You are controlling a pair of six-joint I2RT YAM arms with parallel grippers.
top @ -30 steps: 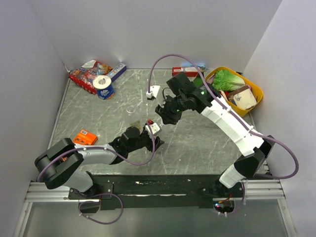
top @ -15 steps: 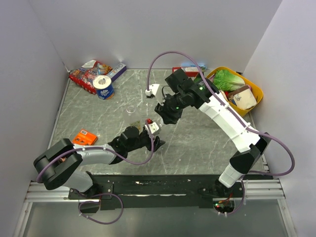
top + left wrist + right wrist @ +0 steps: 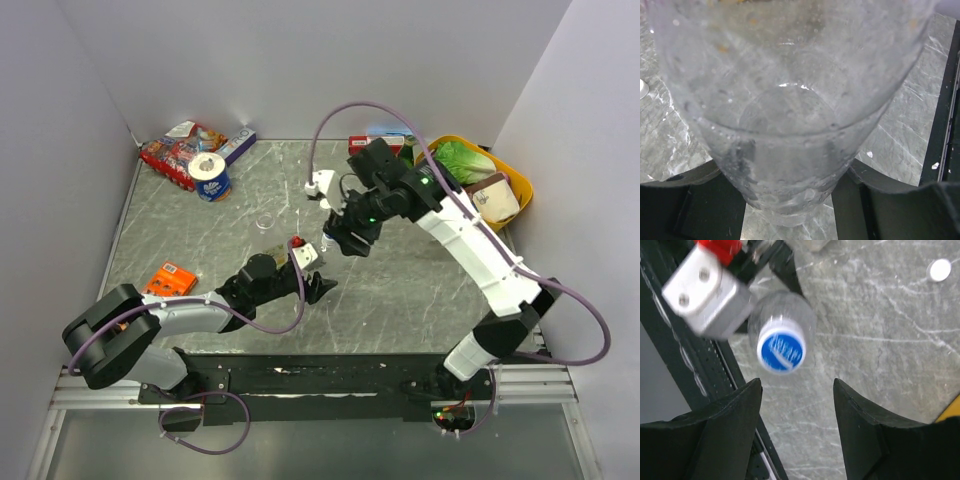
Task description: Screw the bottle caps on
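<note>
My left hand was clenched on one clear bottle, which sat between its fingers. One blue cap sat on the bottle's neck, just ahead of my right hand, whose fingers stood apart and gripped nothing. I could not tell whether that cap was tight; I judged this bottle nearly done. One white cap lay loose on the bench, well off from my right hand. I could count no other caps or bottles for certain.
</note>
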